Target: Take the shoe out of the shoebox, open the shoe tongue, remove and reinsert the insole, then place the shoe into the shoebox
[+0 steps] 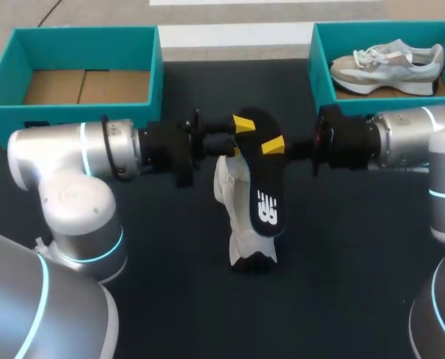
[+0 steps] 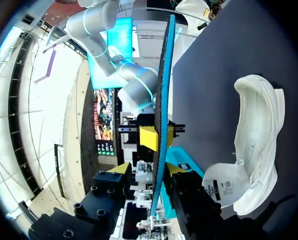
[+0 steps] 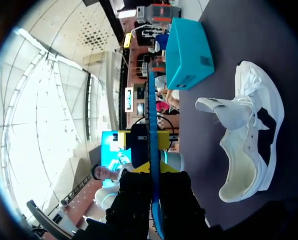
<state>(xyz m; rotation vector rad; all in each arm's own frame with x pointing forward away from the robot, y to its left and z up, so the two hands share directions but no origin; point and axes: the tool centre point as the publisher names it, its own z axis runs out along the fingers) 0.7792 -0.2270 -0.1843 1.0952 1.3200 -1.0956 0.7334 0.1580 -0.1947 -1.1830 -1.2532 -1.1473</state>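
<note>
Item 1: insole (image 1: 265, 194), black with a blue edge, out of the shoe and held in the air over the middle of the table (image 1: 342, 254). In the head view its long axis runs from 12 o'clock down to 6 o'clock, printed face up. Item 2: right gripper (image 3: 153, 170), entering from 3 o'clock, with its fingers pinched close together on the upper end of the insole, one on each face. Item 3: left gripper (image 2: 147, 169), entering from 9 o'clock and meeting the same end of the insole. Its fingers are parted with the insole standing edge-on between them, close against one finger, and a gap shows on the side of the other. Item 4: shoe (image 1: 223, 183), white, standing on its sole on the table directly under the hanging insole, its mouth open and its tongue turned out. Neither gripper touches it. Item 5: left shoebox (image 1: 57, 112), teal, at 10 o'clock from the shoe, with only its brown cardboard floor showing inside. Item 6: right shoebox (image 1: 321, 67), teal, at 2 o'clock from the shoe. Item 7: second shoe (image 1: 390, 63), beige and white with white laces, lying inside the right shoebox.
</note>
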